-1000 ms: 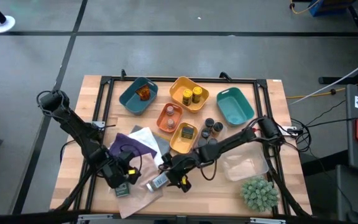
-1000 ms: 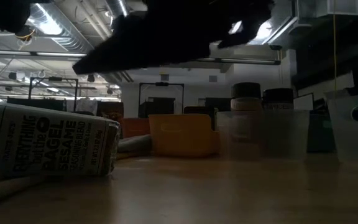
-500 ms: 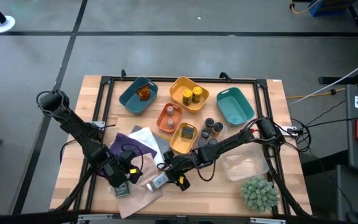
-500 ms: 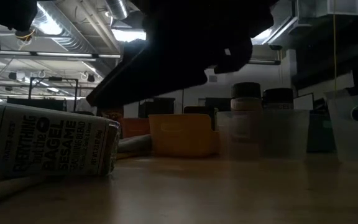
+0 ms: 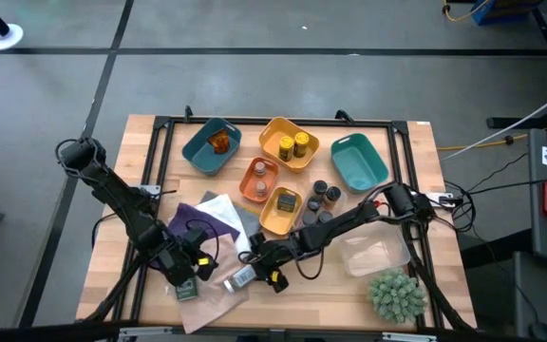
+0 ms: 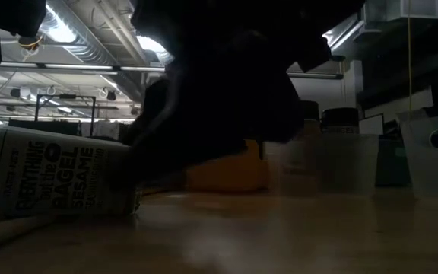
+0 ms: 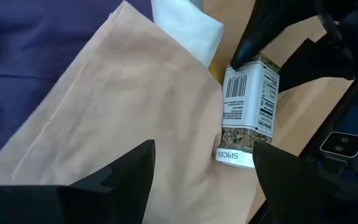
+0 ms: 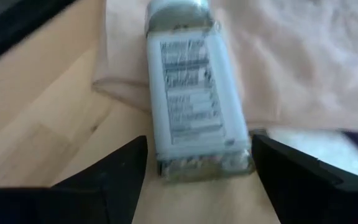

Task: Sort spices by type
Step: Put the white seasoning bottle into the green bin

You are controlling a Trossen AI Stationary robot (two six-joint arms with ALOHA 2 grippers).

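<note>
At the table's near edge, around six o'clock, a white-labelled seasoning jar point(image 5: 241, 277) lies on its side, partly on a tan cloth point(image 5: 218, 299). The right claw point(image 5: 263, 267) stands wide open over it, holding nothing; the jar lies straight ahead between its fingers, long axis along the reach, grey lid pointing away toward eight o'clock. The left claw point(image 5: 186, 278) waits nearby at nine o'clock, open and empty, farther from the grasp.

Trays point(image 5: 288, 142) crowd the counter's point(image 5: 444, 256) far middle. Bare wood lies open at the near right, between the lying jar point(image 5: 242, 277) and the spiky plant point(image 5: 394, 294).
</note>
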